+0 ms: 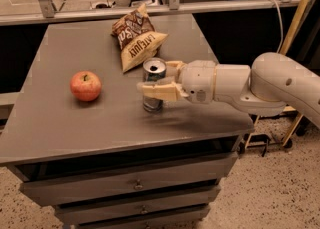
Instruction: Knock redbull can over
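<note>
The redbull can (152,104), a slim can with a silver top, stands upright near the middle of the grey cabinet top (60,123). My gripper (158,79) reaches in from the right on its white arm (280,85) and is closing. Its fingers straddle the can. The near finger (159,92) crosses in front of the can's middle. The far finger (173,66) sits just behind and to the right of its top.
A brown-and-yellow chip bag lies just behind the can. A red apple (85,85) sits to the left of it. Drawers (135,185) run below the front edge. A rail (150,8) runs along the back.
</note>
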Available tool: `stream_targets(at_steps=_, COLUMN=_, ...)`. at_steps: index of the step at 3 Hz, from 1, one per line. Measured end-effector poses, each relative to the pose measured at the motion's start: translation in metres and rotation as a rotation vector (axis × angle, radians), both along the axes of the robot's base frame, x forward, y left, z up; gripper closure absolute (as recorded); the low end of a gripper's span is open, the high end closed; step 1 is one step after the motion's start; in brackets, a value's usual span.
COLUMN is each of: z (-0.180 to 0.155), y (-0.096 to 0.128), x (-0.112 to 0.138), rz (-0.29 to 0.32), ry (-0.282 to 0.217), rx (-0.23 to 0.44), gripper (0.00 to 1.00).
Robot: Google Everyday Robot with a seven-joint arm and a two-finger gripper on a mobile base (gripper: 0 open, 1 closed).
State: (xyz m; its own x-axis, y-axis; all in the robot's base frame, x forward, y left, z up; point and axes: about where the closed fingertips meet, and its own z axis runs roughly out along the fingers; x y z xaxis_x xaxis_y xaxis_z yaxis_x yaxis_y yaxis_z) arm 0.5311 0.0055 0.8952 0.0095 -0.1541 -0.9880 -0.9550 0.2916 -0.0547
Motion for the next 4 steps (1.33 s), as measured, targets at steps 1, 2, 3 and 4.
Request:
stream_targets(at_steps=1, z=-0.0056, y=-0.0038, x=-0.0004, rz=-0.006, ry=0.011, rx=0.001, gripper=0.88)
stream_targets(at_steps=2, z=-0.0037, y=-0.0039, x=-0.0004, rz=-0.006, ry=0.011, rx=0.001, gripper=1.00)
stream_targets(at_steps=3, z=-0.0031, y=-0.0039, x=-0.0004, rz=-0.006, ry=0.011, rx=0.001, gripper=1.00)
stream_targets(at_steps=4, z=-0.0025, y=-0.0039, x=-0.0003, rz=-0.006, ry=0.011, rx=0.001, gripper=1.00)
